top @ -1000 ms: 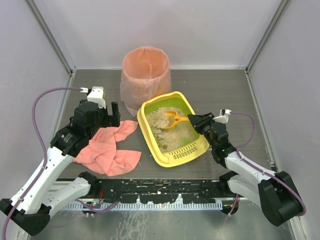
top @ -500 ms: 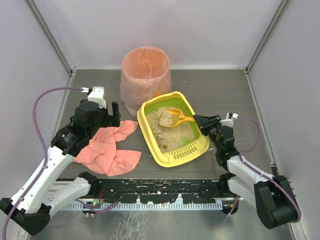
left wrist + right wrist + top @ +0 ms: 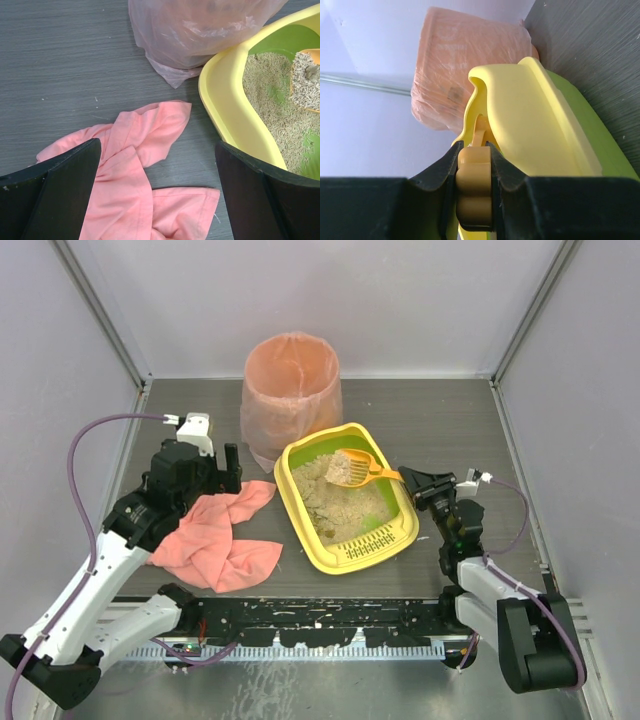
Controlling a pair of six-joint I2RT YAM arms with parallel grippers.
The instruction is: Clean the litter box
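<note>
The litter box, a yellow tray with a lime-green inside and beige litter, lies mid-table with its slotted grate at the near end. My right gripper is shut on the handle of the orange scoop, just outside the box's right rim. The scoop's head carries a heap of litter above the far part of the box. In the right wrist view the jaws clamp the handle end in front of the box's yellow wall. My left gripper hangs open over the pink cloth, left of the box rim.
A tall round bin with a pink liner stands just behind the box's far left corner, and its bag touches the table. The crumpled pink cloth lies left of the box. Grey walls enclose the table on three sides.
The right gripper has drawn back to the right and lifted the scoop out of the litter with a load on it. The left arm has not moved.
</note>
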